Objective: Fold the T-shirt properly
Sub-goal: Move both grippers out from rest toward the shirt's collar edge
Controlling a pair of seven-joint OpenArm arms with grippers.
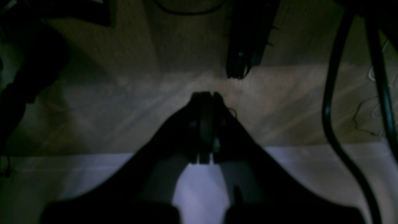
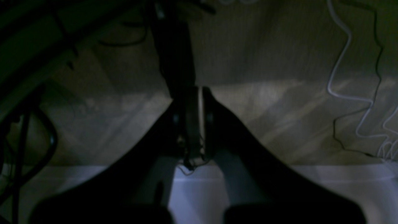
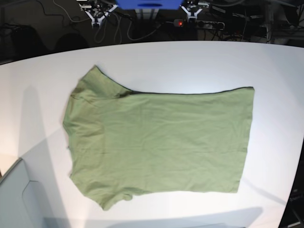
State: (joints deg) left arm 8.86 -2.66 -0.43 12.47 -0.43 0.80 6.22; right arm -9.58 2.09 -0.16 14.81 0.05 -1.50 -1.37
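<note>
The olive-green T-shirt [image 3: 161, 137] lies flat and sideways on the white table [image 3: 190, 61], with collar and sleeves to the left and hem to the right. Neither wrist view shows it. In the left wrist view my left gripper [image 1: 205, 95] is shut with nothing between its fingers. It pokes out past the table edge [image 1: 311, 158] over a wooden floor. My right gripper [image 2: 200, 90] is shut too and holds nothing, above the same kind of table edge [image 2: 326, 174]. Neither arm reaches over the shirt in the base view.
A grey box [image 3: 19, 199] sits at the table's lower left corner. Cables and a blue box [image 3: 147, 4] crowd the area behind the far edge. A white cable [image 2: 342, 62] and a black cable [image 1: 329, 109] run over the floor.
</note>
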